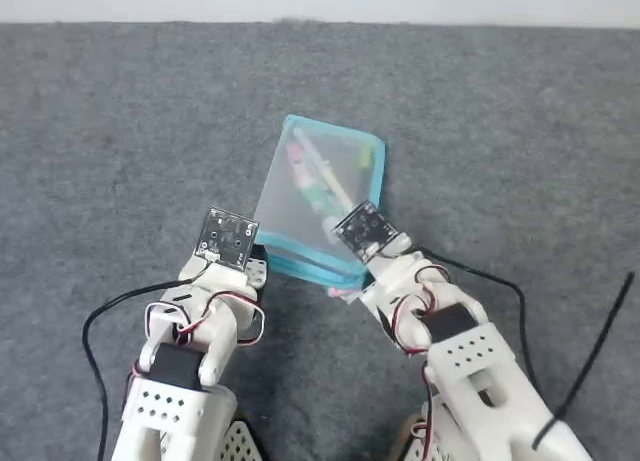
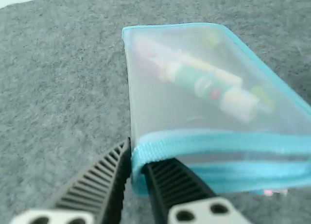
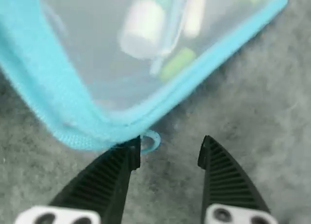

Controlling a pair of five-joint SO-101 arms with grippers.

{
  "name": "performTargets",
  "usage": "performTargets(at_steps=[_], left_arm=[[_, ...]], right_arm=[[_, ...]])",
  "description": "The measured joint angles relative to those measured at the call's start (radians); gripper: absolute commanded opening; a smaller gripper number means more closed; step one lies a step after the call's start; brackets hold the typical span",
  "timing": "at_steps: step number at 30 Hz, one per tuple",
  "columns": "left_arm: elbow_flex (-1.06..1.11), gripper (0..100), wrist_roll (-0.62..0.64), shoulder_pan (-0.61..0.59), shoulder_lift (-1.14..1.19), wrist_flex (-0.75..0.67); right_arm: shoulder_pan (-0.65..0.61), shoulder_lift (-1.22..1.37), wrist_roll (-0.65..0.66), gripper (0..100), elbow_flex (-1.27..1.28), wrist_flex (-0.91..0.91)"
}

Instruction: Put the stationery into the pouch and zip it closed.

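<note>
A translucent pouch [image 1: 318, 196] with turquoise trim lies on the grey mat, and stationery [image 1: 318, 181] shows through its wall. In the left wrist view the pouch [image 2: 204, 102] holds a glue stick and pens [image 2: 214, 85]. My left gripper [image 2: 138, 178] is shut on the pouch's near corner at the zipper band. My right gripper [image 3: 170, 153] stands open at the other near corner of the pouch [image 3: 146, 63]. The small turquoise zip-pull ring [image 3: 149, 140] lies beside one of its fingers, not clamped.
Grey carpet-like mat [image 1: 120, 131] covers the table all round the pouch. Black cables [image 1: 590, 351] trail from both arms near the front edge. A pale wall strip runs along the far edge.
</note>
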Motion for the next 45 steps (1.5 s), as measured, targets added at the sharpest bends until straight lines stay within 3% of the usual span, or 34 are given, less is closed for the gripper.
performTargets(at_steps=[7, 12, 16, 20, 26, 33, 40, 45], left_arm=[[-0.002, 1, 0.0, -0.009, 0.0, 0.0], [-0.002, 1, 0.0, -0.011, -0.002, 0.0], [-0.002, 1, 0.0, -0.011, -0.002, 0.0], [-0.002, 1, 0.002, -0.011, -0.002, 0.0], [-0.002, 1, 0.037, -0.04, -0.002, 0.0], [0.0, 1, 0.071, -0.19, 0.0, -0.02], [0.0, 1, 0.071, -0.199, 0.0, -0.02], [0.0, 1, 0.071, -0.201, 0.0, -0.02]], right_arm=[[-0.094, 0.072, -0.325, 19.4, 0.002, -0.084], [-0.143, 0.083, -0.531, 28.0, 0.002, -0.089], [-0.141, 0.091, -0.592, 15.8, -0.006, -0.089], [-0.037, 0.092, -0.569, 10.4, -0.094, -0.089], [0.003, 0.186, -0.322, 14.2, -0.315, -0.032], [0.0, 0.411, -0.307, 14.2, -0.534, 0.157], [-0.052, 0.365, -0.307, 14.4, -0.565, 0.367], [-0.221, 0.206, -0.261, 16.1, -0.476, 0.393]])
